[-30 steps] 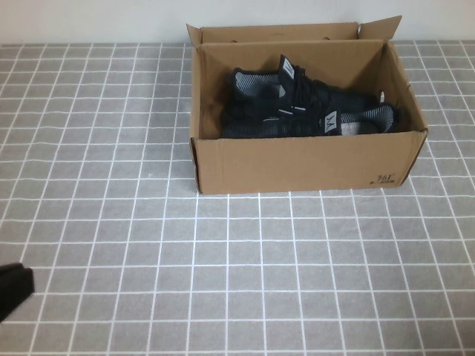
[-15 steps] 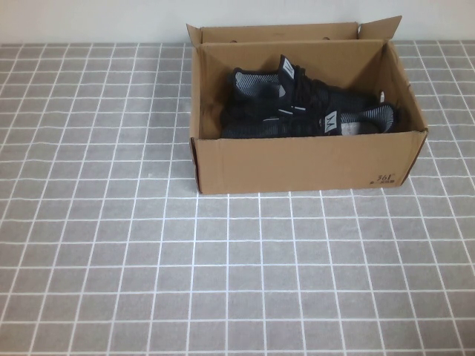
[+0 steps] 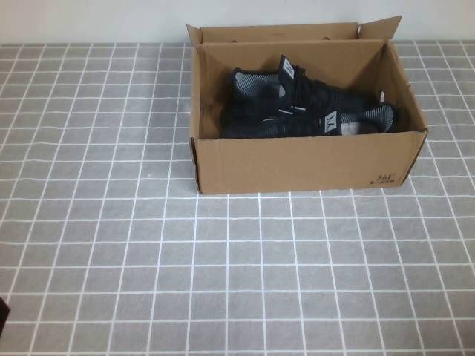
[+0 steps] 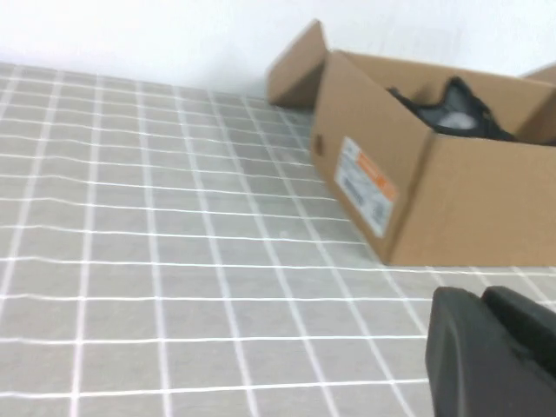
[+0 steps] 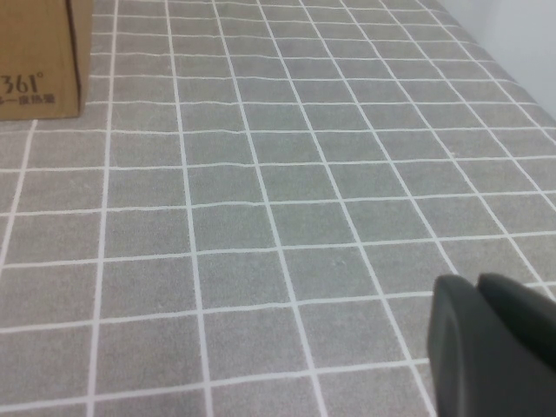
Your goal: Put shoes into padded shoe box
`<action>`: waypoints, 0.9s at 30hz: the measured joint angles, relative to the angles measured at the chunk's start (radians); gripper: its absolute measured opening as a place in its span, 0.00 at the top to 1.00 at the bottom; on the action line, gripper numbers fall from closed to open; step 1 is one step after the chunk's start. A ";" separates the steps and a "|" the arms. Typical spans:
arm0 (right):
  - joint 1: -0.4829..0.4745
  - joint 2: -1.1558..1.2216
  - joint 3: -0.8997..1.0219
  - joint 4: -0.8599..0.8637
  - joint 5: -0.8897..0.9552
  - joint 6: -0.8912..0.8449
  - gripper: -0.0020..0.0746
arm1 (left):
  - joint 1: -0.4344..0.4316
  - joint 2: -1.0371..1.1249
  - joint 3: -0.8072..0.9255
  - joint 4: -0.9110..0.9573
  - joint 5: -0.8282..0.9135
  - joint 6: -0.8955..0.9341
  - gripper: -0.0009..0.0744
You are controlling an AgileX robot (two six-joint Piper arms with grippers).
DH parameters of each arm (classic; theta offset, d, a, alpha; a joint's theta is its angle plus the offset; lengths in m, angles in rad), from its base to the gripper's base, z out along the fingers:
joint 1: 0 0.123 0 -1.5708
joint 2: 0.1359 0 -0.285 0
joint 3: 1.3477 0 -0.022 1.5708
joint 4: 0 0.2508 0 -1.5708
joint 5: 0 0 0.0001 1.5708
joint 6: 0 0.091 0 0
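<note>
The brown cardboard shoe box (image 3: 297,165) stands open at the back middle of the table. Both black knit shoes (image 3: 297,107) lie inside it, side by side. In the left wrist view the box (image 4: 469,200) is ahead, with a shoe (image 4: 452,102) showing over its rim. My left gripper (image 4: 482,300) is shut and empty, low over the table's near left; only a dark sliver of it (image 3: 1,311) shows in the high view. My right gripper (image 5: 478,287) is shut and empty over the table's near right, outside the high view. The box's printed corner (image 5: 39,61) lies ahead of it.
A grey tiled cloth (image 3: 237,267) covers the whole table. A white wall (image 3: 89,21) runs behind the box. A white and orange label (image 4: 367,182) is on the box's left end.
My left gripper has pulled back out of the high view's lower left corner, leaving only a sliver. The box and shoes have not moved.
</note>
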State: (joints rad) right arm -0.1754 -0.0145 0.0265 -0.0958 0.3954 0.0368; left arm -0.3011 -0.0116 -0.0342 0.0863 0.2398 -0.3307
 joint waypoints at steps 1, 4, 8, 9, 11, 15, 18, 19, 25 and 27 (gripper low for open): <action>0.000 0.000 0.000 0.000 0.000 0.000 0.98 | 0.018 0.000 0.011 -0.001 -0.008 0.002 0.99; 0.000 0.000 0.000 0.000 0.000 0.000 0.98 | 0.061 0.000 0.045 -0.004 -0.029 0.004 0.99; 0.000 0.000 0.000 0.000 0.000 0.000 0.98 | 0.112 0.000 0.060 -0.005 -0.016 0.035 0.99; 0.000 0.000 0.000 0.000 0.000 0.000 0.98 | 0.129 0.000 0.060 -0.005 -0.003 0.046 0.99; 0.000 0.000 0.000 0.000 0.000 0.000 0.98 | 0.164 0.000 0.060 0.006 0.019 0.056 0.99; 0.000 0.000 0.000 0.000 0.000 0.000 0.98 | 0.203 0.000 0.060 0.017 0.086 0.077 0.99; 0.000 0.000 0.000 0.000 0.000 0.000 0.98 | 0.207 0.000 0.062 0.019 0.130 0.085 0.99; 0.000 0.000 0.000 0.000 0.000 0.000 0.98 | 0.208 0.000 0.062 0.019 0.135 0.085 0.99; 0.000 0.000 0.000 0.000 0.000 0.000 0.98 | 0.208 0.000 0.062 0.019 0.141 0.090 0.99; 0.000 0.000 0.000 0.000 0.000 0.000 0.98 | 0.208 0.000 0.062 0.019 0.142 0.090 0.99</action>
State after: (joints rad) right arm -0.1754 -0.0145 0.0265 -0.0958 0.3954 0.0368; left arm -0.0927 -0.0116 0.0276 0.1050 0.3819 -0.2412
